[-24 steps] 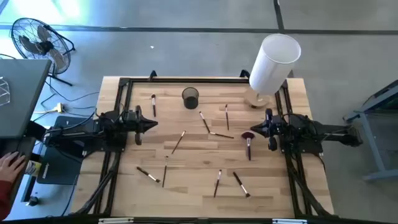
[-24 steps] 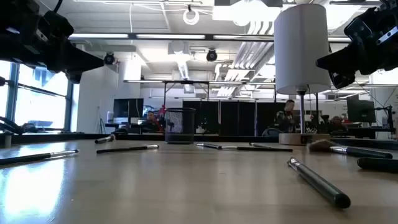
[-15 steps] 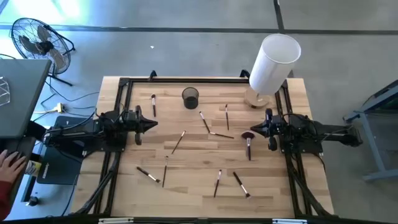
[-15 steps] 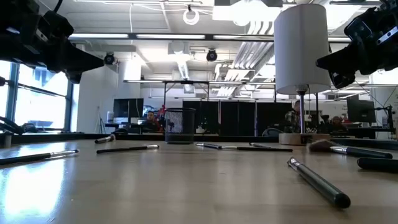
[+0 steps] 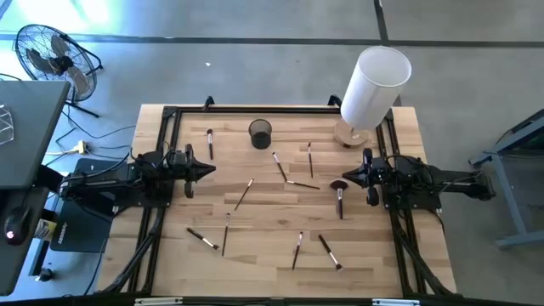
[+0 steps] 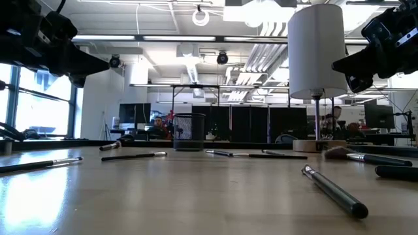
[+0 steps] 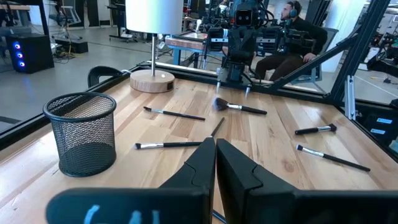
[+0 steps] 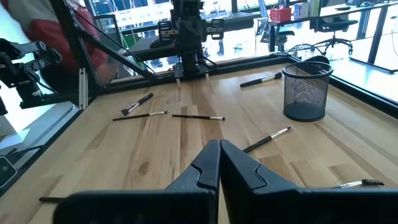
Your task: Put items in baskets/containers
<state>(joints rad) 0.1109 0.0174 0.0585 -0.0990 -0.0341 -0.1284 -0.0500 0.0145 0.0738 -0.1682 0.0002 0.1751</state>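
Several thin makeup brushes lie flat and scattered on the wooden table (image 5: 255, 246); one with a wide reddish head (image 5: 339, 186) lies near the right arm. The black wire-mesh cup (image 5: 260, 133) stands upright near the far edge; it also shows in the left wrist view (image 7: 81, 132) and right wrist view (image 8: 305, 91). My left gripper (image 5: 210, 170) hovers shut at the table's left side, above the surface. My right gripper (image 5: 347, 177) hovers shut at the right side, next to the reddish brush head. Neither holds anything.
A tall white cylinder (image 5: 372, 85) on a round wooden base stands at the far right corner. A black metal frame (image 5: 170, 115) runs along the table's edges. A fan (image 5: 47, 53) stands on the floor beyond the left side. People sit in the room behind.
Both arms have kept still. A person's hand at the high view's lower left edge has withdrawn out of sight.
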